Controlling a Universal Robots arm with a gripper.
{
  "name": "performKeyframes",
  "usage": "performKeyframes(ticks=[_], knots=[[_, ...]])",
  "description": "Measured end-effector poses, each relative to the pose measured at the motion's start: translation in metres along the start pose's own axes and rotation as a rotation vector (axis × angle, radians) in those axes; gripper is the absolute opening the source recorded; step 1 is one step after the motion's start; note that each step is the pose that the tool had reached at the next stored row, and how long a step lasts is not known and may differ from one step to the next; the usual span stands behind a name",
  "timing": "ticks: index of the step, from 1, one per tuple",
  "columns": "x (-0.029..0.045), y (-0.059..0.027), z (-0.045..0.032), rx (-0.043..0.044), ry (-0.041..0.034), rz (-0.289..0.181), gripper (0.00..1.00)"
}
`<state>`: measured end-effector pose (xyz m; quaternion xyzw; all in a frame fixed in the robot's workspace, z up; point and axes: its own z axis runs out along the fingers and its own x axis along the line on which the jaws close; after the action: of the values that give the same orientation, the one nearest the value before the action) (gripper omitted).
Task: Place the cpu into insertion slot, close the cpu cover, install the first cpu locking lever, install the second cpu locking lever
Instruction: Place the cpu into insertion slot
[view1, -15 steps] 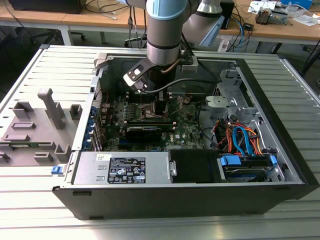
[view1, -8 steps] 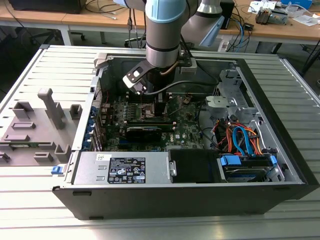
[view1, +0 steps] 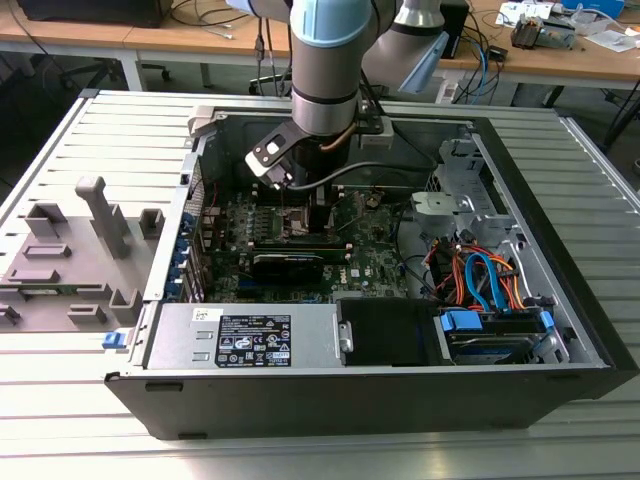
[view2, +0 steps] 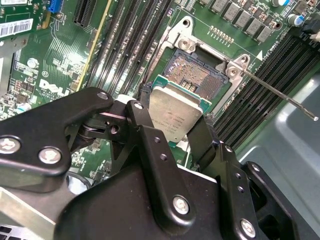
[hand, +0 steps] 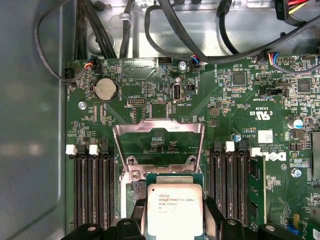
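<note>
So the gripper (view2: 170, 120) has its two black fingers pinched on opposite edges of the cpu (hand: 175, 207), open just wide enough to hold the chip, with its metal top facing the wrist cameras. The chip isn't in yet. In the second wrist view the insertion slot (view2: 192, 75) is bare with its contact field showing, and the cpu hangs over one edge of it; can't tell if a corner is touching. The cpu cover (hand: 159, 126) is flipped up and open, and one locking lever (view2: 280, 95) sticks out unlatched beside the slot. Treat the open computer case (view1: 300, 400) as a clock face in the exterior view and the arm (view1: 325, 70) drops in at about 11 o'clock. My read: step one is underway and nothing's finished, so seating the chip, the cover and both levers are all left
</note>
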<state>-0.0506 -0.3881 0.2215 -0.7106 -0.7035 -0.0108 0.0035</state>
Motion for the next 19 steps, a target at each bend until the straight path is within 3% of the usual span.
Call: performKeyframes(ticks=[6, 11, 15, 19], knots=[[0.0008, -0.0074, 0.0017, 0.0, 0.0, -0.002, 0.55], [0.0073, -0.0079, 0.0021, 0.0001, 0.0001, -0.007, 0.55], [0.0081, -0.0083, 0.0026, 0.001, 0.0003, -0.049, 0.55], [0.0082, -0.0085, 0.004, 0.0011, 0.0004, -0.052, 0.55]])
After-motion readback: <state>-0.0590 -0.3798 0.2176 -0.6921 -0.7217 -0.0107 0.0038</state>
